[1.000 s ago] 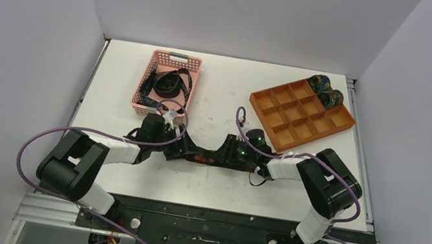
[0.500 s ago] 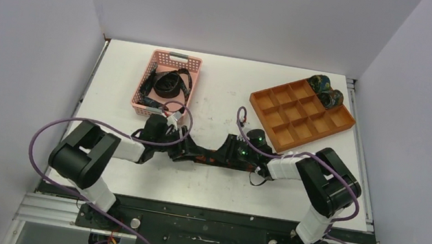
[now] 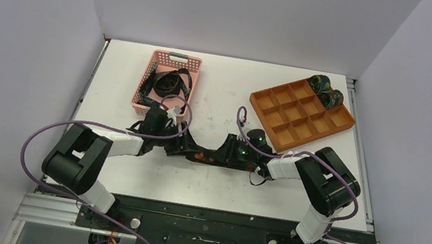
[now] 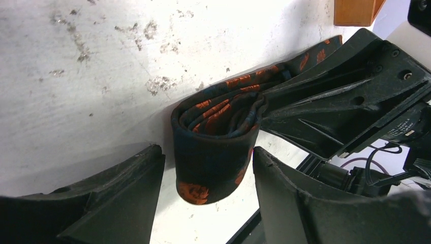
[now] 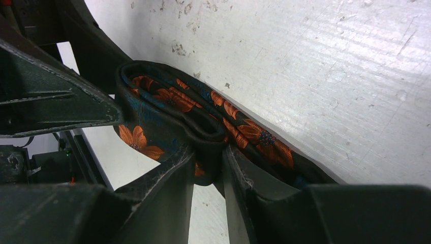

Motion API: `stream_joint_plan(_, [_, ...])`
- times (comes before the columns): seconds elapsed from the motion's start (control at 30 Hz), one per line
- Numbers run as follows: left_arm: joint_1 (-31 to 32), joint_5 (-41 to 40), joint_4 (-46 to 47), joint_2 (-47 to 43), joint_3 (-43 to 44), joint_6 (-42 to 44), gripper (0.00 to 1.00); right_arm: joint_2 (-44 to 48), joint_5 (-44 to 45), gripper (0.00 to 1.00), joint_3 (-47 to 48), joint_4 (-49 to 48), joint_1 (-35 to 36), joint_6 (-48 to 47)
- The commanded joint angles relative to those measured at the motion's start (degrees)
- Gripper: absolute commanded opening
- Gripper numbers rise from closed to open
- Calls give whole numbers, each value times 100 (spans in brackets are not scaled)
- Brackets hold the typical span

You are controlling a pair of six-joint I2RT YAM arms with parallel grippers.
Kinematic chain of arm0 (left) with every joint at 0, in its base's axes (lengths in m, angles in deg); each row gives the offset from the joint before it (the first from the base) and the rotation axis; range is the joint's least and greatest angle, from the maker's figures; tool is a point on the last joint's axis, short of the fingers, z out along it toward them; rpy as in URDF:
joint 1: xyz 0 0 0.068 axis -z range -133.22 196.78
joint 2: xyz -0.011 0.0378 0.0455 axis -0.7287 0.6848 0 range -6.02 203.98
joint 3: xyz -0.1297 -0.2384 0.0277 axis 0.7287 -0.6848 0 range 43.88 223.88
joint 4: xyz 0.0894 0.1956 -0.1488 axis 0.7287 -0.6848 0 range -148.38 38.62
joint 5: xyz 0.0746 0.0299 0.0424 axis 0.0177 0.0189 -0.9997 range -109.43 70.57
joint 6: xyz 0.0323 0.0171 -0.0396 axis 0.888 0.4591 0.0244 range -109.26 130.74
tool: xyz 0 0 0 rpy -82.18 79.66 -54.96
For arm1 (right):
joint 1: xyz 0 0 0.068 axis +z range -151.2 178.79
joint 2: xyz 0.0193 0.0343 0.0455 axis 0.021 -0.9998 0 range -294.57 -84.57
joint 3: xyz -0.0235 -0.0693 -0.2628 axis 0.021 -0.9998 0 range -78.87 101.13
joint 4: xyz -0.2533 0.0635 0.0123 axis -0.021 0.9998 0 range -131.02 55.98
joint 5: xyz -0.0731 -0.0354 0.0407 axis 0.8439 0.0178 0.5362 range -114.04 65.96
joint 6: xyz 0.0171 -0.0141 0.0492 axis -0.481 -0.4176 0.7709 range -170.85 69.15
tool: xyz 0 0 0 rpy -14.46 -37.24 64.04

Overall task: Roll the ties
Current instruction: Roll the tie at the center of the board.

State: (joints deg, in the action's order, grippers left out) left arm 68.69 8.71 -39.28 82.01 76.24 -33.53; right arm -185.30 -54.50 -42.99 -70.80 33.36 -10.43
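Observation:
A dark tie with orange flowers lies on the table between my two grippers, its left end wound into a loose roll. My left gripper straddles that roll with its jaws open; a gap shows beside the left finger, and the right finger is close to the cloth. My right gripper is shut on the inner folds of the tie, pinching them between its fingers. In the top view the left gripper and right gripper face each other.
A pink mesh basket at the back left holds tangled dark ties. An orange compartment tray at the back right has two rolled ties in its far corner. Purple cables loop over both arms.
My left arm's elbow has swung right and then back left, while its gripper stayed at the tie's rolled end. The right arm has not moved.

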Motion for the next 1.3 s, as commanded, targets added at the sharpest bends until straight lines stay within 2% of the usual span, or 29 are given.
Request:
stream_joint_plan(0.0, [46,462,86,310,299,244,61,-384,596,28,-239,1015,-11,-307])
stream_joint_plan(0.07, [92,617,268,395,270,185,59,-385,599,28,-234,1026,-11,-309])
stream_joint_plan(0.13, [119,744,553,465,219,81,52,-390,587,28,-230,1017,-8,-307])
stream_joint_plan(0.33, [148,963,1101,469,66,-180,26,-406,574,28,-194,1011,29,-290])
stream_joint_plan(0.5, [146,887,859,293,87,-95,0,-292,599,30,-166,1040,110,-234])
stream_joint_plan(0.67, [143,209,-786,-182,453,506,0,292,1051,55,-73,1488,279,-224])
stream_joint_plan(0.77, [143,-448,-2214,-449,885,1057,0,754,1498,61,37,1918,372,-276])
stream_joint_plan(0.87, [174,-1043,-3411,-516,1399,1434,0,1215,2037,61,69,2187,462,-343])
stream_joint_plan(0.97, [183,-1550,-4351,-453,1842,1643,0,1446,2347,57,70,2244,547,-393])
stream_joint_plan(1.1, [225,-2359,-5093,-469,2147,1825,0,1517,2467,50,19,2160,783,-365])
stream_joint_plan(1.27, [244,-3002,-5812,-520,2412,1989,0,1753,2705,48,-141,2036,1163,-267])
